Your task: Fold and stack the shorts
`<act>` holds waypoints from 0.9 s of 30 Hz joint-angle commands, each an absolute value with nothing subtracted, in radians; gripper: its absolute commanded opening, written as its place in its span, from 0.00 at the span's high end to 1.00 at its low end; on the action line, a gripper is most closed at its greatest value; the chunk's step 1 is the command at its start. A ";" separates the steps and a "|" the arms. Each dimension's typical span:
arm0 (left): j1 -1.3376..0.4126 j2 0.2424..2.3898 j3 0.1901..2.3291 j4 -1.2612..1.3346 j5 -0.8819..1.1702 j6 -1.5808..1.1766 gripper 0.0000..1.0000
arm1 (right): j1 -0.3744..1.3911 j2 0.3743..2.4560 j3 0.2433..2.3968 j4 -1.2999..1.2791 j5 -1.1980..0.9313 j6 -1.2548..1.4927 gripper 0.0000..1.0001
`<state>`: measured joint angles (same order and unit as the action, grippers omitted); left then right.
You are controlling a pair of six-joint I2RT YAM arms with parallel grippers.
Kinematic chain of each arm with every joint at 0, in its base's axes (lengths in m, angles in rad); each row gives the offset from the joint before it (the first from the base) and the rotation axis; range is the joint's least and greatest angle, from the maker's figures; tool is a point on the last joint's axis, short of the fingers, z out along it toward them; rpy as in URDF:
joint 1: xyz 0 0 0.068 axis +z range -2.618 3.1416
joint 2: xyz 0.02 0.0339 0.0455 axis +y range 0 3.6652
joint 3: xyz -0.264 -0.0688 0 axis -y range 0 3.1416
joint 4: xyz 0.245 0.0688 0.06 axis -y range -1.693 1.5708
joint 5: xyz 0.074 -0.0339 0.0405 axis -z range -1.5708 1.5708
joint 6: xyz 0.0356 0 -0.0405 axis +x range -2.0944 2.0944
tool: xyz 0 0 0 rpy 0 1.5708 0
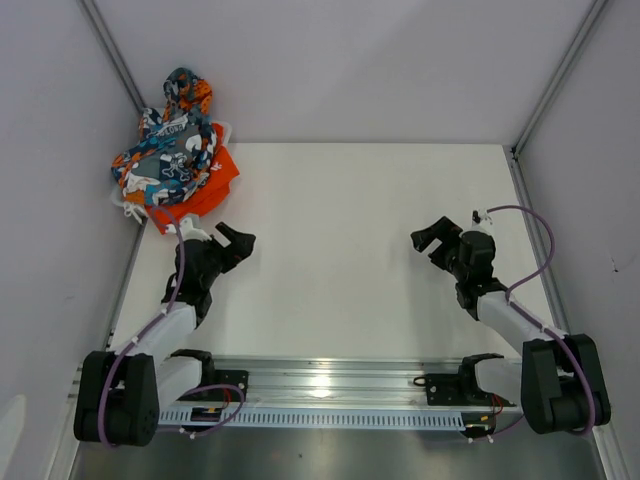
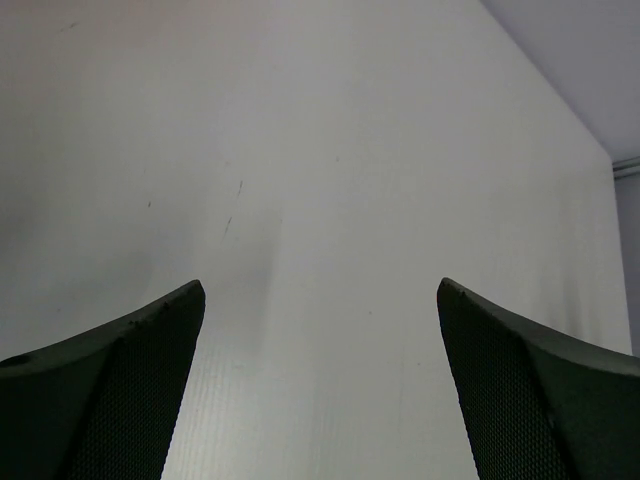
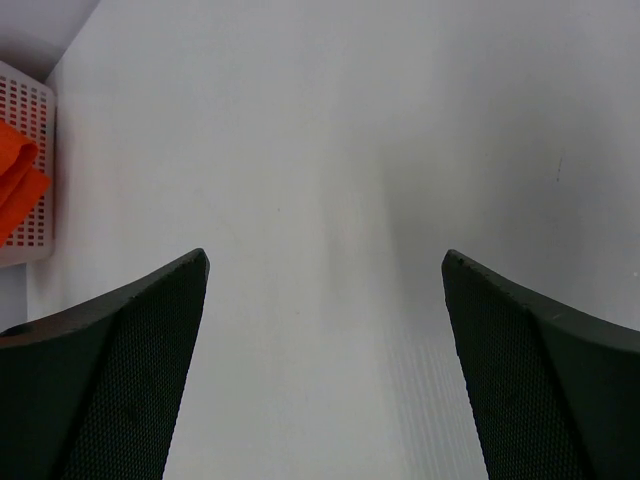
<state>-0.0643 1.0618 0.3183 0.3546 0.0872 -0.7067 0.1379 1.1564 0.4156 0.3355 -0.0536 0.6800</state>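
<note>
Top external view showing the printed shorts (image 1: 168, 140) heaped on the orange shorts (image 1: 207, 183), both bundled in a white mesh basket (image 3: 28, 120) at the far left corner of the counter (image 1: 340, 220). Piling the print high above the rim and letting orange cloth spill over the near side. Catching the basket's mesh wall and a fold of orange at the left edge of the right wrist view.

Keeping the left gripper (image 1: 237, 238) spread wide, grasping nothing, just near of the basket but apart from the cloth. Showing only bare white counter between its dark fingers (image 2: 120, 390) in the left wrist view. Holding the right gripper (image 1: 432, 235) spread just as wide on the right side, also grasping nothing, well apart from the basket, with plain counter between its fingers (image 3: 540, 370).

Leaving a broad stretch of white counter between the two grippers and out to the far edge. Hemming that stretch with grey walls on the left, far and right sides, and with a metal rail (image 1: 330, 385) along the near edge.
</note>
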 commanded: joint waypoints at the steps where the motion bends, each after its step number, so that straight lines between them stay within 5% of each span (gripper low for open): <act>1: -0.057 1.006 0.301 0.425 0.123 -0.715 0.01 | 0.152 1.115 0.410 0.411 -0.048 0.683 0.01; 12: -0.057 0.928 0.301 0.353 0.072 -0.680 0.01 | 0.167 1.126 0.397 0.425 -0.043 0.663 0.00; 18: -0.031 0.810 0.403 0.043 -0.161 -0.785 0.01 | 0.169 1.132 0.400 0.428 -0.047 0.657 0.01; 27: 0.267 0.935 0.687 -0.293 -0.036 -0.879 0.01 | 0.170 1.170 0.406 0.448 -0.089 0.673 0.01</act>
